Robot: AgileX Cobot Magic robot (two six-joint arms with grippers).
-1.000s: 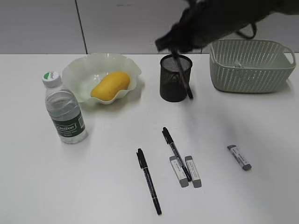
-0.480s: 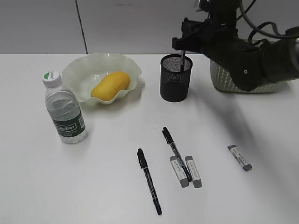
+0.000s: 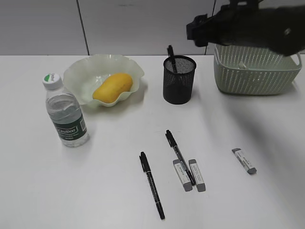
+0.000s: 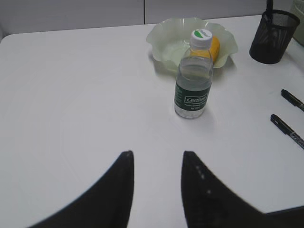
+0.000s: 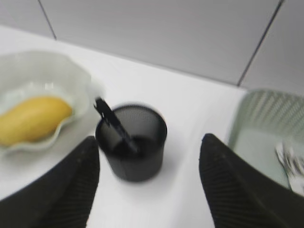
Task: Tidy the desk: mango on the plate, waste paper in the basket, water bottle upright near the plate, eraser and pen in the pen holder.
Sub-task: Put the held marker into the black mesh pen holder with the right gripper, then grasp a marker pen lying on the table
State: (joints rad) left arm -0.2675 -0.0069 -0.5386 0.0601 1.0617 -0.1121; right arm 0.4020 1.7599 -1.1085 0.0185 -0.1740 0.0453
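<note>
1. The water bottle [image 3: 65,114] stands upright on the desk [image 3: 95,191], near the plate [image 3: 86,71].
2. The mango [image 3: 112,88] lies in the plate.
3. The left gripper [image 4: 156,190] hovers with jaws partly apart, gripping nothing.
4. Two pens [image 3: 151,184] and three erasers [image 3: 196,175] lie on the desk.
5. A pen [image 3: 170,51] leans inside the pen holder [image 3: 179,79].
6. The right gripper [image 5: 147,185], jaws wide and empty, hangs above it.
7. The waste paper [image 3: 243,65] sits in the basket [image 3: 257,76].

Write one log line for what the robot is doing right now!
right end effector: open above pen holder | pen: in holder | left end effector: empty | loose: two pens, three erasers
</note>
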